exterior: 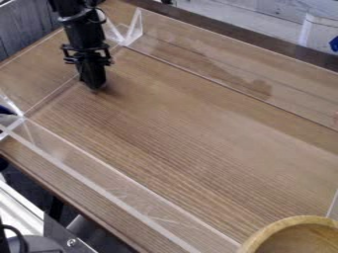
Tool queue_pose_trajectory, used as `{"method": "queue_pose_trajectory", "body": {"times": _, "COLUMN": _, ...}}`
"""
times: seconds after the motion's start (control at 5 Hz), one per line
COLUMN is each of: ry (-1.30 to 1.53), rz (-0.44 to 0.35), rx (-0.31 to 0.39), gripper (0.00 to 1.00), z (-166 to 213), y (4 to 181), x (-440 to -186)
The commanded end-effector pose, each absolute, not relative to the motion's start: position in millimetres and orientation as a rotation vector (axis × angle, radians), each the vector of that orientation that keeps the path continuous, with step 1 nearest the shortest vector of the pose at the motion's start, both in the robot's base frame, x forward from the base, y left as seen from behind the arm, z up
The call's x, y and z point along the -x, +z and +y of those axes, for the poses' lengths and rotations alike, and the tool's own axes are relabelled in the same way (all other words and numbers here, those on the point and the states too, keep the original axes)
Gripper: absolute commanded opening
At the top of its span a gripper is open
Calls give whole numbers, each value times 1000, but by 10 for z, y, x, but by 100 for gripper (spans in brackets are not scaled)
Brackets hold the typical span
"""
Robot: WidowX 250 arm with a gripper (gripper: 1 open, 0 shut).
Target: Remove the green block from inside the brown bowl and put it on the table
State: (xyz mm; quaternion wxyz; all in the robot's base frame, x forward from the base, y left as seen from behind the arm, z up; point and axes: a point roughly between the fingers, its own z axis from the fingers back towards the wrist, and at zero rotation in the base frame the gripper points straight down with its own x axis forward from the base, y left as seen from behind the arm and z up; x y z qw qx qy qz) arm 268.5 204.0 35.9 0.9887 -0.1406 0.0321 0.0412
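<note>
My black gripper (93, 83) points down at the far left of the table (199, 114), its tip just above or on the wood, jaws shut together. No object shows between its fingers. Only a part of the brown bowl (295, 228) shows, as a tan curved rim at the bottom right corner, far from the gripper. The inside of the bowl is cut off by the frame edge. The green block is not in view.
Low clear plastic walls border the table: one along the near side (119, 188), one along the far side (238, 61). A white object (317, 30) stands beyond the far right wall.
</note>
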Motion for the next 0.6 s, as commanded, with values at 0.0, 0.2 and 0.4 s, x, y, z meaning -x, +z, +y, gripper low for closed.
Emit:
{"method": "queue_pose_trajectory", "body": {"times": 0.0, "ry": 115, "rz": 0, "rx": 195, "gripper": 0, "z": 2093, "y": 635, "x": -2744}}
{"method": "queue_pose_trajectory", "body": {"times": 0.2, "ry": 158, "rz": 11, "rx": 159, "gripper": 0, "z": 2099, "y": 555, "x": -2759}}
{"method": "queue_pose_trajectory", "body": {"times": 0.4, "ry": 195, "rz": 22, "rx": 129, "gripper": 0, "z": 2080, "y": 518, "x": -2766}}
